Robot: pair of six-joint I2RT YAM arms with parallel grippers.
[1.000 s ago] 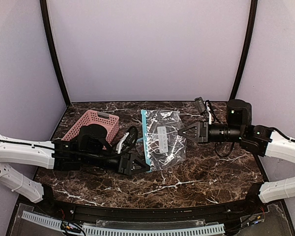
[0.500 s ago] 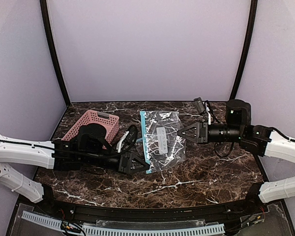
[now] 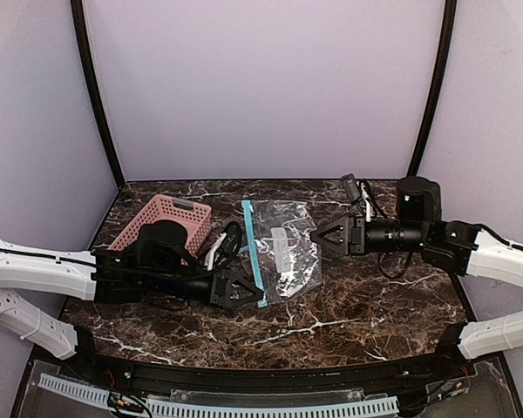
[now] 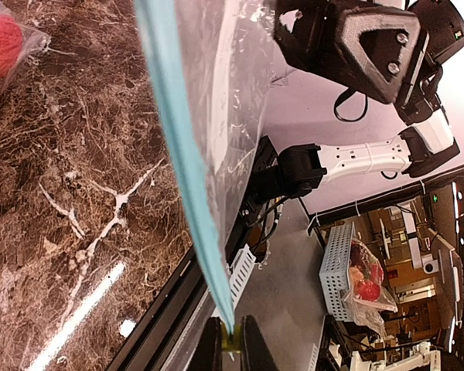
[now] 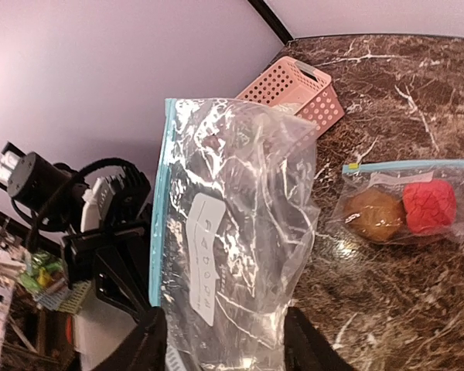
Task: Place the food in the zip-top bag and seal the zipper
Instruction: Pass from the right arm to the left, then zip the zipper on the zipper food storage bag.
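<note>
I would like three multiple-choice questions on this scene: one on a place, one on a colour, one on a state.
1. Where is the pink basket? A back left of the table; B between the grippers; C front right corner.
2. What colour is the zip-top bag's zipper strip? A red; B light blue; C yellow.
3. How is the left gripper? A wide open; B shut on the zipper strip's end; C holding the basket.
Key: 1A, seen in the top view; 2B, seen in every view; 3B, the left wrist view shows the pinch.

White arm shells (image 3: pixel 35 266), black jaws, cables (image 3: pixel 399 266)
</note>
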